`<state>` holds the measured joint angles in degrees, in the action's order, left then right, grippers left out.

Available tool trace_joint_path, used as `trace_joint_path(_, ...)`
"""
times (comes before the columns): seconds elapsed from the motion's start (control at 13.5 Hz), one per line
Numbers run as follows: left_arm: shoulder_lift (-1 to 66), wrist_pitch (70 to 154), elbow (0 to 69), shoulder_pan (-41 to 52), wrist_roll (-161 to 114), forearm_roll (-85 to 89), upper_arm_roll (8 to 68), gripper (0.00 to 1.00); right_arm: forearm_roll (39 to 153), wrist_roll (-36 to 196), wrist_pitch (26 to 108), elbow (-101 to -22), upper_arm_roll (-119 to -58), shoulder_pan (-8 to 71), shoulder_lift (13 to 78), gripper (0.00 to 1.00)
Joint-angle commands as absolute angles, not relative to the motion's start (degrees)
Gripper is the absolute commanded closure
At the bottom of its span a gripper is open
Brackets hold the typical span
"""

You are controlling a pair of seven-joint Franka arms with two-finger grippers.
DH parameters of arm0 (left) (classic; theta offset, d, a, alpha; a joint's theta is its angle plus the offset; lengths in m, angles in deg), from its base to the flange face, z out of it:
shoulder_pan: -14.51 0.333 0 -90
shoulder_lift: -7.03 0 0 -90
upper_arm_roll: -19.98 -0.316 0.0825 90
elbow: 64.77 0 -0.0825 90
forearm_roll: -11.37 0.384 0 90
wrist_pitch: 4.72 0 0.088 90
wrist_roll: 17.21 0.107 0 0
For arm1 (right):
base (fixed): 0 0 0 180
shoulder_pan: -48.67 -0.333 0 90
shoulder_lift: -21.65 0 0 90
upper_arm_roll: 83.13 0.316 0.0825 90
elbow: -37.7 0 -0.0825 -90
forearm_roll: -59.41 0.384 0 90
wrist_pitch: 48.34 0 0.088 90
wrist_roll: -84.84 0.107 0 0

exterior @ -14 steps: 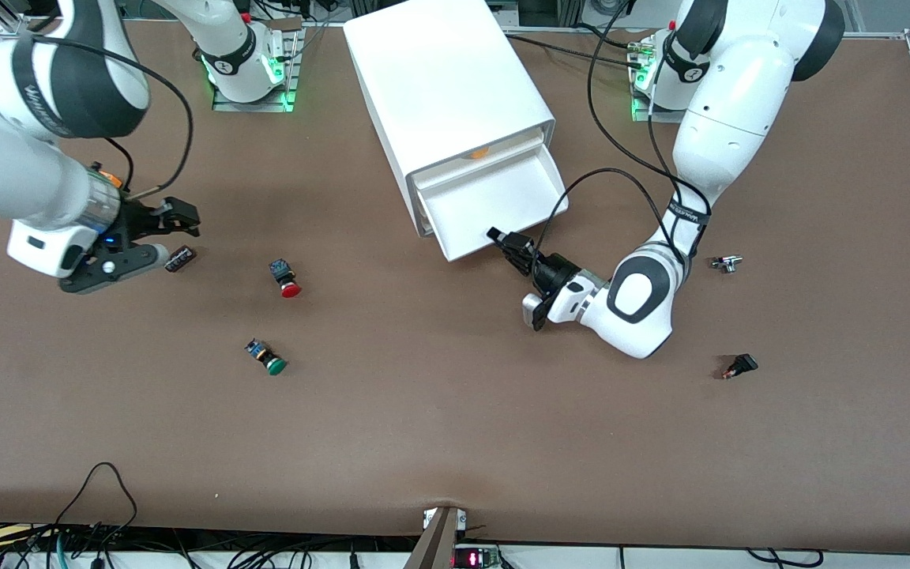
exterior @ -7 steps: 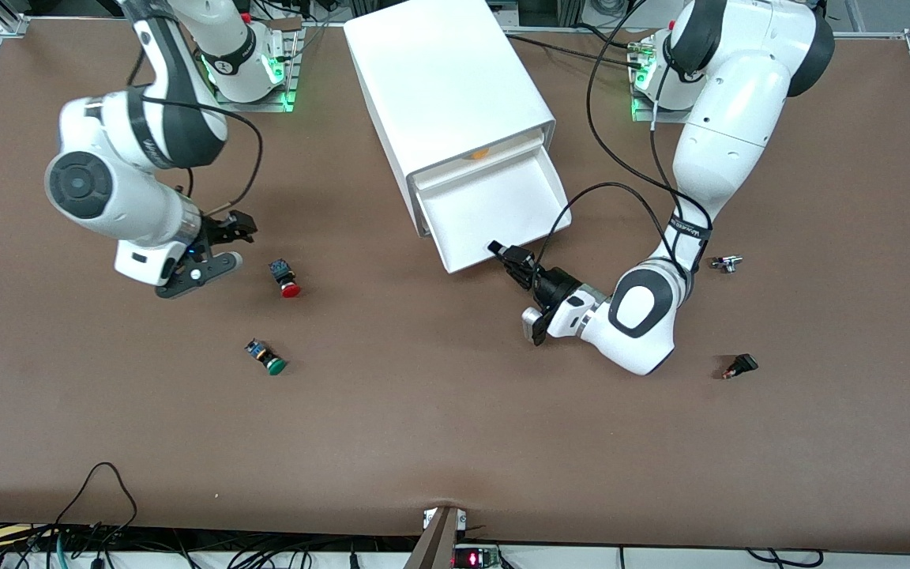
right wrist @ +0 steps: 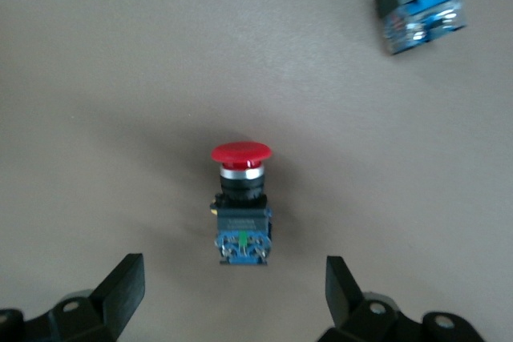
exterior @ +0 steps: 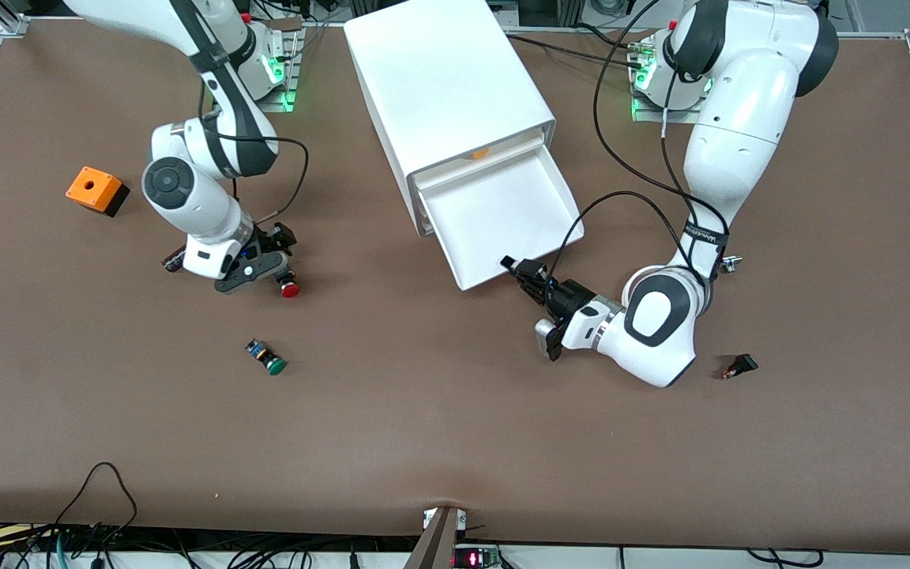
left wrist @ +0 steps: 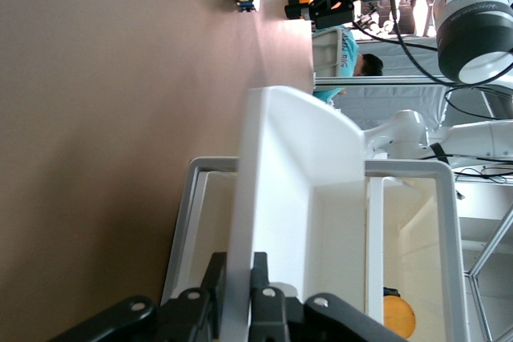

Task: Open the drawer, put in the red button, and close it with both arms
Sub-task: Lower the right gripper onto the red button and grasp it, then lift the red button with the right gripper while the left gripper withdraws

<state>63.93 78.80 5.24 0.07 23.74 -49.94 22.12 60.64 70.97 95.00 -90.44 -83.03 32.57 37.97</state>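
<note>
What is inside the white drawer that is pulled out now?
The drawer shows only its bare white floor. Deeper in the cabinet, above the tray, something orange shows; most of it is covered. The left tool grips the drawer's front.

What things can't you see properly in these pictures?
- Red button: in the front view the right gripper covers its body; only the cap shows.
- Orange thing inside the cabinet: mostly hidden by the cabinet in the front view.
- Small black part: too small to name.
- Left gripper: clamped on the drawer front, fingertips partly cut off.
</note>
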Motion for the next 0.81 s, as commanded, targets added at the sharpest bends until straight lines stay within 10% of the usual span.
trace_joint_path(0.0,64.7,79.1,2.8,-0.3,20.1,-47.0,21.6,0.0,60.0,70.7,98.8,-90.5,-83.0,31.8,40.2,0.0)
trace_joint_path(0.37,56.4,70.8,2.3,2.0,3.5,-37.3,21.0,0.0,59.9,69.6,105.5,-90.5,-83.0,31.6,44.9,0.11)
trace_joint_path(0.74,45.5,69.1,2.4,4.3,-6.4,-18.7,21.0,0.0,60.0,68.4,105.0,-90.4,-83.1,31.8,44.8,0.88)
